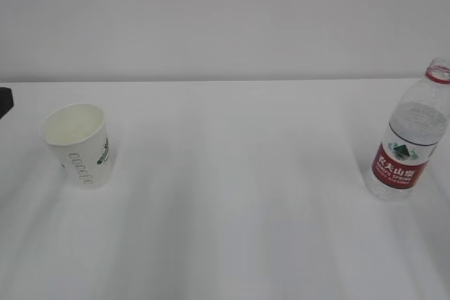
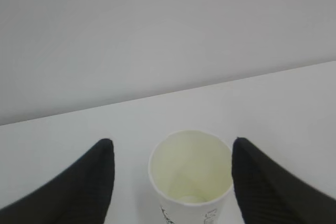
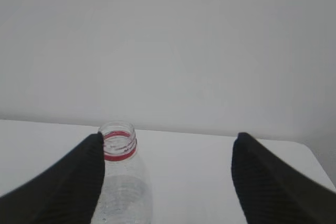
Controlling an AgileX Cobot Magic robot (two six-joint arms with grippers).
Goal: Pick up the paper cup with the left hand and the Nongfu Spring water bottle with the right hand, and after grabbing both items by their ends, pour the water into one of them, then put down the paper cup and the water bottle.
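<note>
Paper cup [image 1: 79, 144] stands upright on the white table [image 1: 232, 194] at about nine o'clock in the exterior view, its mouth empty. Nongfu Spring water bottle [image 1: 410, 138] stands uncapped at three o'clock, well apart from it. Left hand [image 2: 170, 182] is spread wide short of the cup, not touching. Right hand [image 3: 168, 182] gapes too, the bottle neck just beside its left finger.

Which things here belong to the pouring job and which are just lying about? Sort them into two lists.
Part of the job:
- paper cup, upright, empty as far as visible
- water bottle, upright, cap off
- left end effector, open short of the cup
- right end effector, open by the bottle's neck

Just there:
- white table; nothing else lies on it
</note>
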